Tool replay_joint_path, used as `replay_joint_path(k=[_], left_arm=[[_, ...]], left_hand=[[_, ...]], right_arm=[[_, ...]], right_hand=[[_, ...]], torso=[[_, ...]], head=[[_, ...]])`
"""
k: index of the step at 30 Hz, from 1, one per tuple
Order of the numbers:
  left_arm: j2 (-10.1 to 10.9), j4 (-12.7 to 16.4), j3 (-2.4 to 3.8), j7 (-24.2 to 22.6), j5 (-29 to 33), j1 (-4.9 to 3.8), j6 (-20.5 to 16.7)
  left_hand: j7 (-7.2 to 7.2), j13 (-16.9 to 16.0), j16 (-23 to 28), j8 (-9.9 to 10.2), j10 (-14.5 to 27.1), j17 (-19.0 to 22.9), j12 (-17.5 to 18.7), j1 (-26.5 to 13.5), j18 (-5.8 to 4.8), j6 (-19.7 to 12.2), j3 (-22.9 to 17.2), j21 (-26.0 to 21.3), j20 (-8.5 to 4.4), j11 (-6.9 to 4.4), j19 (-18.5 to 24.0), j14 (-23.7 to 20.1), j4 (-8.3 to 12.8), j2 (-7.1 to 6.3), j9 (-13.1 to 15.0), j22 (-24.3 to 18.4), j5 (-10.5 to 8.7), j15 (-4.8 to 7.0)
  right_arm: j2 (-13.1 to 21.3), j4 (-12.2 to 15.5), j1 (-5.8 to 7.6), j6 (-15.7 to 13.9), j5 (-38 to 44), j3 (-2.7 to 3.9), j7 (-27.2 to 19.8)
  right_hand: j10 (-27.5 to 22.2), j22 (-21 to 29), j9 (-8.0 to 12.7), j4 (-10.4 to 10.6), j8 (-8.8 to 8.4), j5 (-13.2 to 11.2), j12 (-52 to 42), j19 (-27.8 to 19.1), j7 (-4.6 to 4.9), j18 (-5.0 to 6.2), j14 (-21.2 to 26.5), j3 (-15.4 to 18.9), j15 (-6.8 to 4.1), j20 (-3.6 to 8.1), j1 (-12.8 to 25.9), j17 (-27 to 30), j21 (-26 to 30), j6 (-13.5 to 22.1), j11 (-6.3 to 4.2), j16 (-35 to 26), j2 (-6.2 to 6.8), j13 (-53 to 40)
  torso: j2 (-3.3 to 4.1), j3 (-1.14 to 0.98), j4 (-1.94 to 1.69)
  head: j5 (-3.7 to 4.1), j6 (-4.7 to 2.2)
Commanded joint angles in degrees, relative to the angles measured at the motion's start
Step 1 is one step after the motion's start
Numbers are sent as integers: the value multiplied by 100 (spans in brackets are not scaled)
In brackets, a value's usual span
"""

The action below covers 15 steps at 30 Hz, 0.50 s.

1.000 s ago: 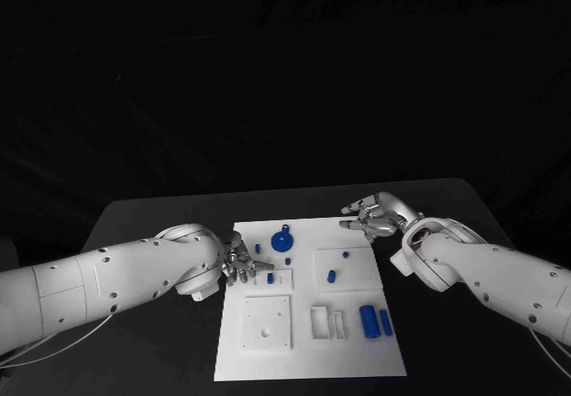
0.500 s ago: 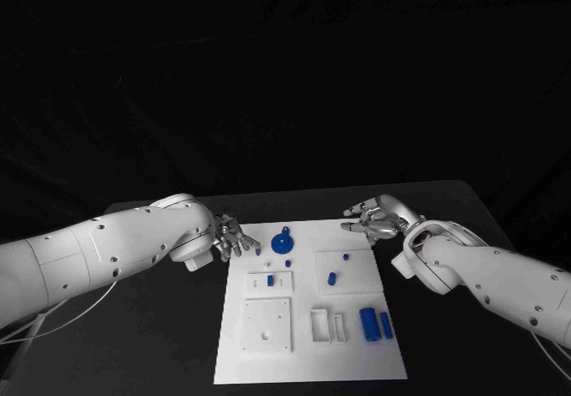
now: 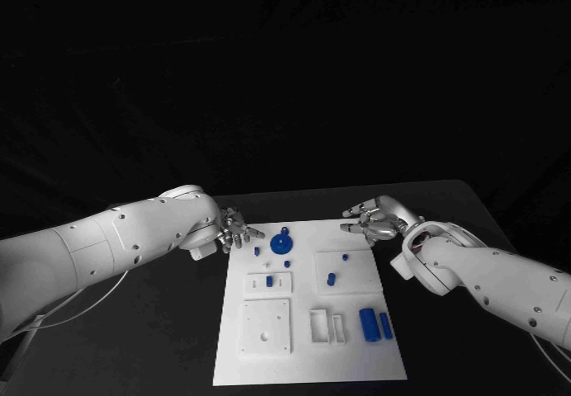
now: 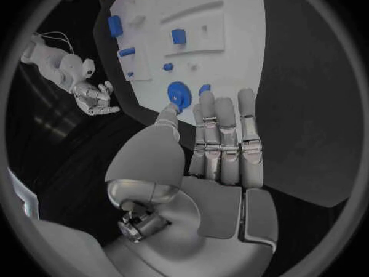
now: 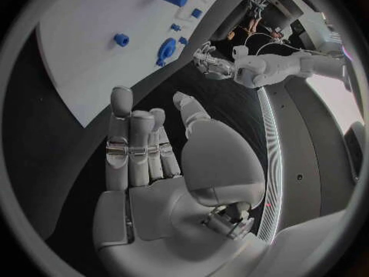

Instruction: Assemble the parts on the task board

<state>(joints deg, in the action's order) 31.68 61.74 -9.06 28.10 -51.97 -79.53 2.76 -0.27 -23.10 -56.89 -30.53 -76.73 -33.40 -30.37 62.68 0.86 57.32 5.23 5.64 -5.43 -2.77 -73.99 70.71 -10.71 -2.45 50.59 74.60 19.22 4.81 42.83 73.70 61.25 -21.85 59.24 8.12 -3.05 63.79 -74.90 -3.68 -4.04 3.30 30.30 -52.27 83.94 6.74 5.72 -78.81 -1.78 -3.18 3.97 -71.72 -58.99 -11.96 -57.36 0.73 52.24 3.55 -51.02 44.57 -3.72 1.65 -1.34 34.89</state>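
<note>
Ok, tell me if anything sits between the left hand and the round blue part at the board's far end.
Nothing visible does. The left hand hovers open at the task board edge, and only bare board lies between its fingers and the round blue part.

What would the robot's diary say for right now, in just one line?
left hand: open, at board's far left corner | right hand: open, off far right corner | blue round part: lying on white board, untouched

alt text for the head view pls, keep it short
A white task board lies on a black table, with small blue parts on it. The left hand and right hand hover at its far corners, fingers apart and empty.
</note>
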Motion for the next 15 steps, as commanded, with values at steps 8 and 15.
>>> replay_joint_path(k=[8, 15], left_arm=[[-337, -469, -10, -319, -323, 34, 332], [-497, -723, -44, -395, -458, 83, 450]], left_hand=[[-18, 15, -223, -404, 116, 137, -264, -74, -81, -169, -57, -7, -49, -2, -9, -99, -182, 1, 102, 127, -25, -3], [-8, 42, -247, -393, 155, 187, -279, -65, -77, -199, 48, -22, -39, 6, 5, -134, -36, 142, 28, 127, 25, -13]], right_arm=[[-20, 21, -4, 30, -4, 8, -29], [-25, 21, -4, 26, -4, 10, -31]], right_hand=[[-44, -145, -4, -19, 27, 34, 2, 146, 21, 41, 20, -6, 4, 22, 54, 13, 32, 69, -2, -22, 15, 10], [-44, -145, -4, -19, 27, 34, 2, 146, 21, 41, 20, -6, 4, 22, 54, 13, 32, 69, -2, -22, 15, 10]], torso=[[8, 8, 10], [6, 7, 3]], head=[[12, 8], [21, 26]])
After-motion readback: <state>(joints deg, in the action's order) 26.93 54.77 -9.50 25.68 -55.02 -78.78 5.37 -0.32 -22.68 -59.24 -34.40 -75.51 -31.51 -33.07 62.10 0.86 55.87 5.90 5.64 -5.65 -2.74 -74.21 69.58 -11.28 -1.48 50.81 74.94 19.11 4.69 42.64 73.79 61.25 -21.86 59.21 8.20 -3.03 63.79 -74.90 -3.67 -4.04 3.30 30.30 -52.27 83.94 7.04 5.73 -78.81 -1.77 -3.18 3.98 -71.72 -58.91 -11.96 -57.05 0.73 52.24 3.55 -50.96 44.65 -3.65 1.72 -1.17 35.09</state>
